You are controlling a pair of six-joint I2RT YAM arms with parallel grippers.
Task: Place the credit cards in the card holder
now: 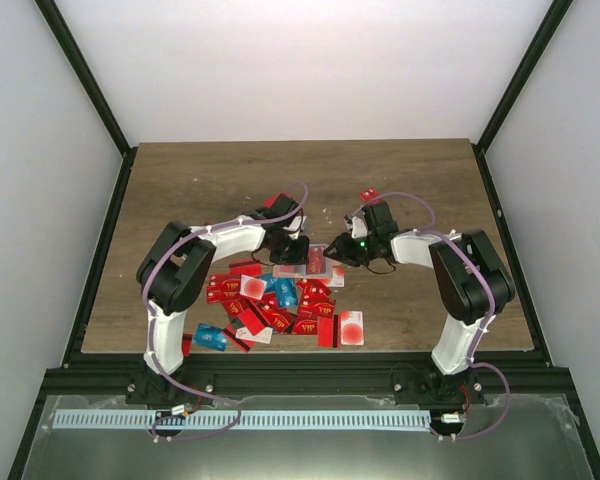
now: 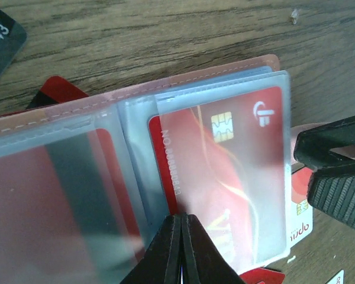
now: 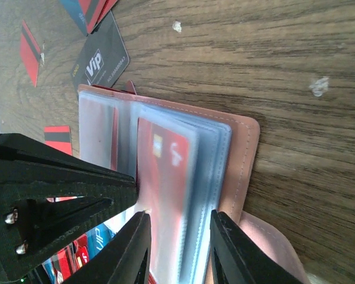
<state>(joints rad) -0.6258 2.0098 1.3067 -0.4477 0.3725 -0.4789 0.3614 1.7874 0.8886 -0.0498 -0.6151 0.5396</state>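
Observation:
The card holder (image 1: 315,262) lies open on the table between my two grippers, its tan-pink cover (image 2: 165,83) under a stack of clear sleeves. It also shows in the right wrist view (image 3: 242,154). A red card (image 2: 225,165) with a gold chip sits inside the top sleeve (image 3: 165,171). My left gripper (image 1: 292,247) is shut, and its tip (image 2: 181,222) touches that card's edge. My right gripper (image 1: 338,250) stands part open at the holder's right edge (image 3: 179,216), over the sleeve stack. Many loose credit cards (image 1: 280,300), mostly red, lie just in front of the holder.
A white card with a red dot (image 1: 351,327) and a blue card (image 1: 210,337) lie near the table's front edge. A dark grey card (image 3: 100,59) lies beyond the holder. One red card (image 1: 369,194) lies further back. Black frame rails edge the table.

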